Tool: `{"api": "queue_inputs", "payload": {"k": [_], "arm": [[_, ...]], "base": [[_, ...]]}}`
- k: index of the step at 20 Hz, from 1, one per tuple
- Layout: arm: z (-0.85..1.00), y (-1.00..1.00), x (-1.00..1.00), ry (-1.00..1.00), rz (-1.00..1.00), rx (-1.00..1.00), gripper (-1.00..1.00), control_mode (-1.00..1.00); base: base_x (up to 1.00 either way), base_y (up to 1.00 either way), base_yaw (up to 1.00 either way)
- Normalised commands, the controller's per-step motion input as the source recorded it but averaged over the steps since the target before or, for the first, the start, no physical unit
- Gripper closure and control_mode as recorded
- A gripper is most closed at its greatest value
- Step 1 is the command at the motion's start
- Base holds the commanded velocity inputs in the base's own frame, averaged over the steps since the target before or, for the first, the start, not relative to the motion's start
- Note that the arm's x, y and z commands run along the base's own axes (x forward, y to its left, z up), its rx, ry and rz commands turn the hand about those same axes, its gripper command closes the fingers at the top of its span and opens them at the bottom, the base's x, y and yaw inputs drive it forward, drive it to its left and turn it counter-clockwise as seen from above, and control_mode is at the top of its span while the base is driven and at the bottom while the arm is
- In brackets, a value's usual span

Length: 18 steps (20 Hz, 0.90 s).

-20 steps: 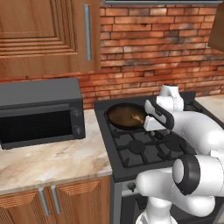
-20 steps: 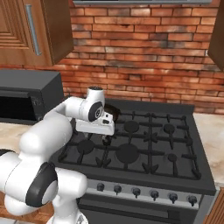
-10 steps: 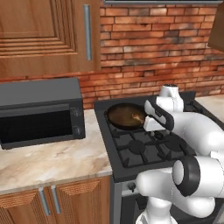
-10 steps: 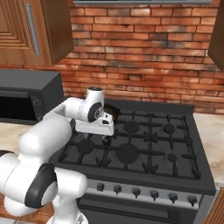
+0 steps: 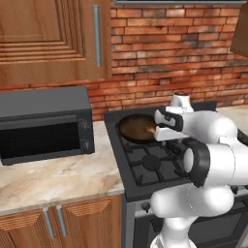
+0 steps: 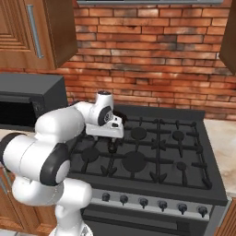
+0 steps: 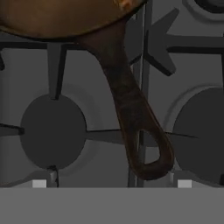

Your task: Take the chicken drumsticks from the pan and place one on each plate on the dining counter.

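The pan (image 5: 136, 129) is dark outside, warm brown inside, with a dark brownish handle (image 7: 133, 118). A golden-orange drumstick (image 5: 150, 129) lies in it. Under the pan, the stove (image 6: 152, 156) is black with dark grey grates. Left of the stove, the microwave (image 5: 44, 123) is charcoal grey on a beige-and-brown marbled bench (image 5: 58, 181). Behind the stove, the wall (image 5: 169, 53) is red brick.

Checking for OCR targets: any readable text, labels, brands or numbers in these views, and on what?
None readable.
microwave: no brand or panel lettering shows.
stove knobs: no markings can be made out.
pan: plain, no stamp visible on its handle.
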Motion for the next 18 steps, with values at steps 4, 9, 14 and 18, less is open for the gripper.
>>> {"api": "queue_inputs", "payload": {"k": [4, 9, 14, 18], "arm": [[-0.02, 0.10, 0.95, 0.00, 0.00, 0.00, -1.00, -1.00], [0.05, 0.18, 0.86, 0.01, 0.00, 0.00, -1.00, -1.00], [0.00, 0.17, 0.73, 0.00, 0.00, -0.01, -1.00, -1.00], [-0.04, 0.03, 0.61, 0.00, 0.00, 0.00, -1.00, -1.00]], "base": [[0.00, 0.00, 0.00], [0.00, 0.00, 0.00], [0.00, 0.00, 0.00], [0.00, 0.00, 0.00]]}}
